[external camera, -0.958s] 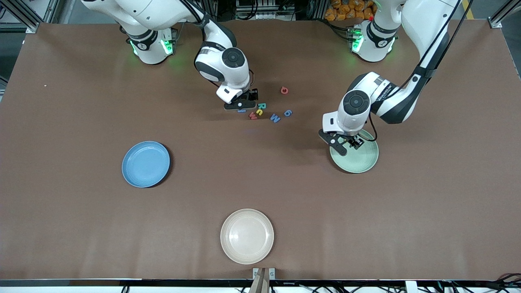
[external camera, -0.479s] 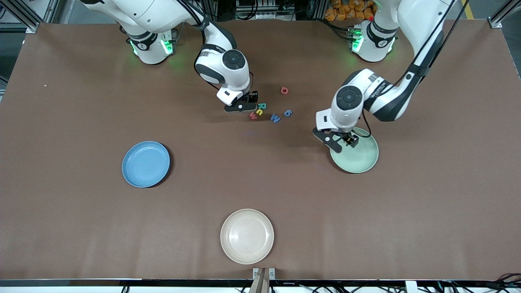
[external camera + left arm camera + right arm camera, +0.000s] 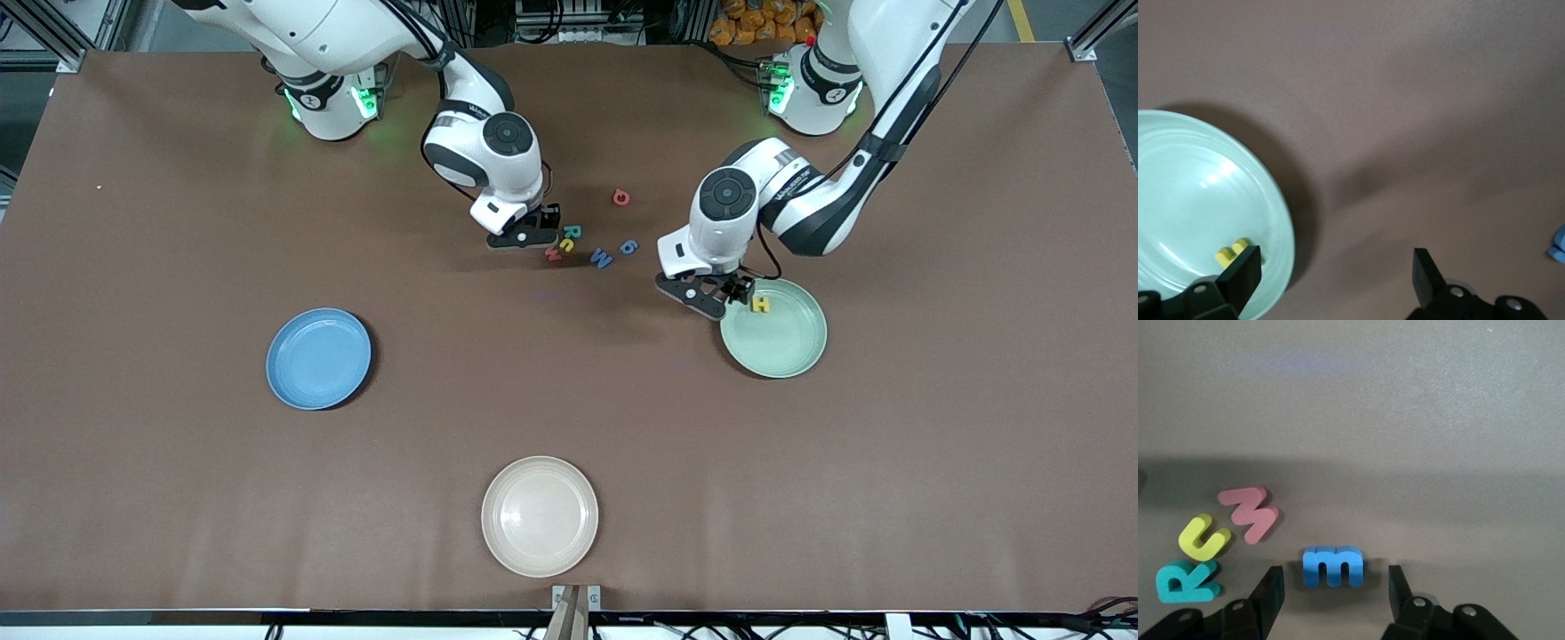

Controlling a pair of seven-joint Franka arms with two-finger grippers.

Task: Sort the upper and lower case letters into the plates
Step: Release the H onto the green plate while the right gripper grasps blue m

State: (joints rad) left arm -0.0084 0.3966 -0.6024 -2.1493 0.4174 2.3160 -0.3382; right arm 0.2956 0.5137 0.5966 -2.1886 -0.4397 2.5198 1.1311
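Observation:
Beside the table's middle lies a cluster of letters: teal R (image 3: 572,232), yellow c (image 3: 566,244), red w (image 3: 553,254), blue M (image 3: 602,259), a blue piece (image 3: 628,246) and a red piece (image 3: 621,197). My right gripper (image 3: 524,238) is down at the cluster. It is open, with a blue m (image 3: 1333,565) between its fingers and a gap on each side. A yellow H (image 3: 761,304) lies in the pale green plate (image 3: 782,342). My left gripper (image 3: 711,298) hangs open and empty at that plate's rim (image 3: 1281,227), over the table. The blue plate (image 3: 318,358) holds nothing.
A cream-white plate (image 3: 540,516) sits near the table's front edge, nearer the front camera than everything else. Both arm bases stand along the back edge. Bare brown tabletop lies between the three plates.
The left gripper opened, left the yellow H in the green plate and moved off it toward the letter cluster. The right gripper's fingers narrowed round the blue m.

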